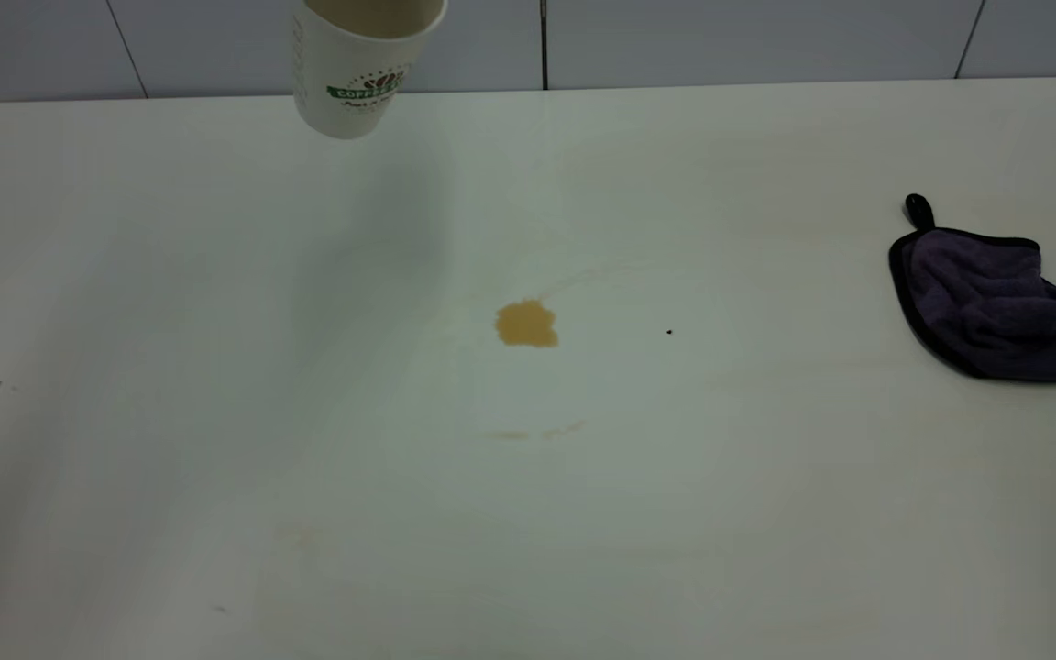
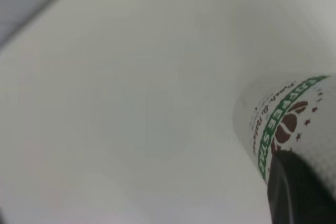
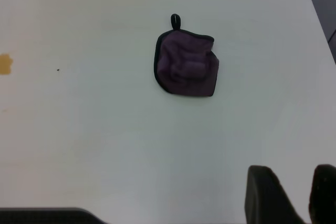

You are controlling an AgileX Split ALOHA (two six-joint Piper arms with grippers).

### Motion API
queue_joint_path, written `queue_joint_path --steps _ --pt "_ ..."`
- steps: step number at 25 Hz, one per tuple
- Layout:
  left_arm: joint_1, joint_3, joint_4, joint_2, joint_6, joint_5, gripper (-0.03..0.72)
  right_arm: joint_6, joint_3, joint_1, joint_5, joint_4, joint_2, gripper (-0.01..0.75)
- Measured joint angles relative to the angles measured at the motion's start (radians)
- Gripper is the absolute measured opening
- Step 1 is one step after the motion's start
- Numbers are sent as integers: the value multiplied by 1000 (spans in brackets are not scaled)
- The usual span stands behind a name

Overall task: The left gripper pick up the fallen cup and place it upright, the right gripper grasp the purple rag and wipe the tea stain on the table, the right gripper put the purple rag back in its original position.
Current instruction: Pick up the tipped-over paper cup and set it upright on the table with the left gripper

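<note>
The white cup [image 1: 363, 73] with the green COFFEE banner hangs in the air over the table's [image 1: 216, 385] far left part, mouth up and slightly tilted. My left gripper [image 2: 315, 166] is shut on the cup [image 2: 283, 124]; one black finger [image 2: 294, 195] lies against its side. The light-brown tea stain [image 1: 526, 324] sits mid-table. The purple rag [image 1: 986, 307] lies crumpled at the right, loop toward the wall. My right gripper [image 3: 295, 177] hovers high, apart from the rag [image 3: 186, 69], open by a narrow gap and holding nothing.
Faint tan smears [image 1: 528, 433] lie nearer the front than the stain, and a tiny black speck [image 1: 669, 332] sits to its right. A grey tiled wall [image 1: 766, 37] runs behind the table. The table's right edge [image 3: 315, 14] is close beyond the rag.
</note>
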Motion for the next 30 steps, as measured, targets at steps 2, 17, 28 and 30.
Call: queue_joint_path --steps 2,17,28,30 --pt "62 0 -136 -8 68 5 -19 0 0 0 0 0 0 242" --pt "240 0 -445 181 128 -123 -16 0 0 0 0 0 0 242" --pt "240 0 -453 238 124 -174 8 0 0 0 0 0 0 242" --pt "240 0 -453 239 124 -174 23 0 0 0 0 0 0 242"
